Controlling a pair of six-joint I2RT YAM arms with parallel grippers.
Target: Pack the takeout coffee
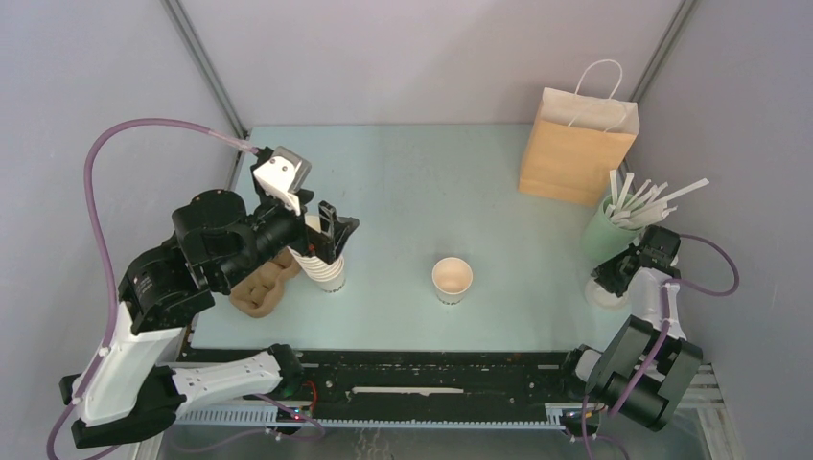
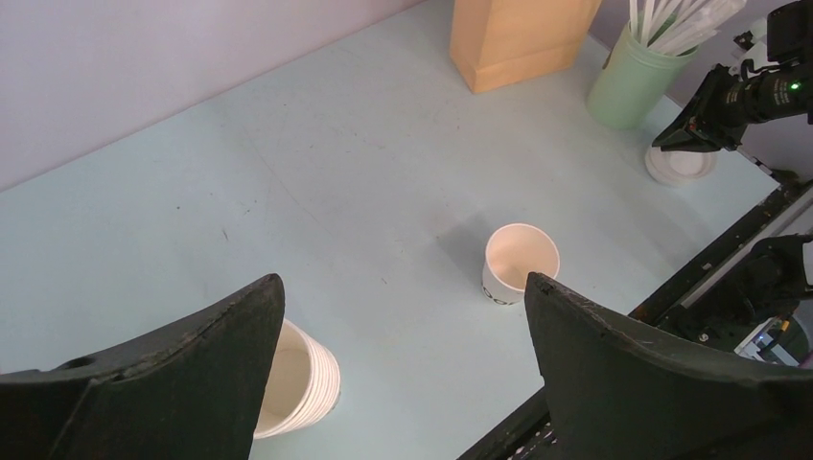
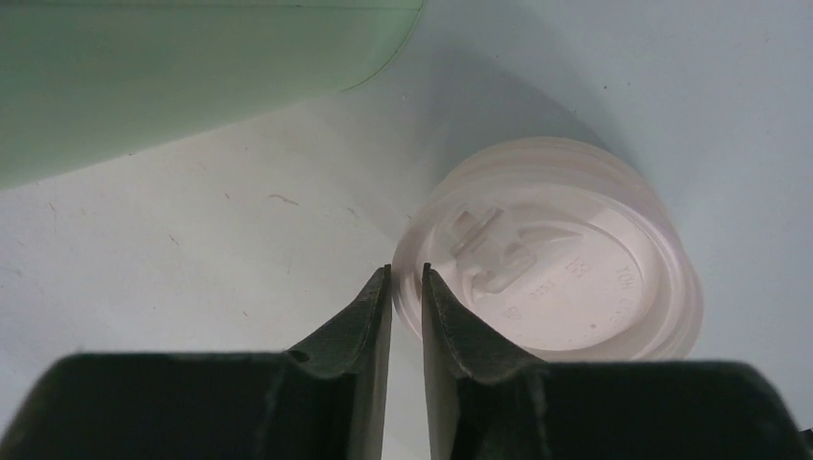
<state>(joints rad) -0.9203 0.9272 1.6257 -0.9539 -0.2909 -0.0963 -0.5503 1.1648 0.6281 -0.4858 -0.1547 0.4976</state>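
Observation:
A single small cream-white paper cup (image 1: 452,279) stands upright mid-table, tan inside, with no lid on it; it also shows in the left wrist view (image 2: 521,261). A low pile of round white plastic lids (image 1: 606,292) lies at the right edge (image 3: 566,283). My right gripper (image 1: 604,276) is down at the pile, its jaws nearly together on the left rim of the top lid (image 3: 406,273). My left gripper (image 1: 329,228) is wide open and empty (image 2: 403,280), above the tall stack of nested cream cups (image 1: 326,268), which stands on the left (image 2: 297,379).
A brown paper bag (image 1: 575,144) with white handles stands at the back right. A green holder of white stirrers (image 1: 606,230) stands just behind the lids. A brown pulp cup carrier (image 1: 264,287) lies left of the cup stack. A black rail (image 1: 431,379) runs along the near edge.

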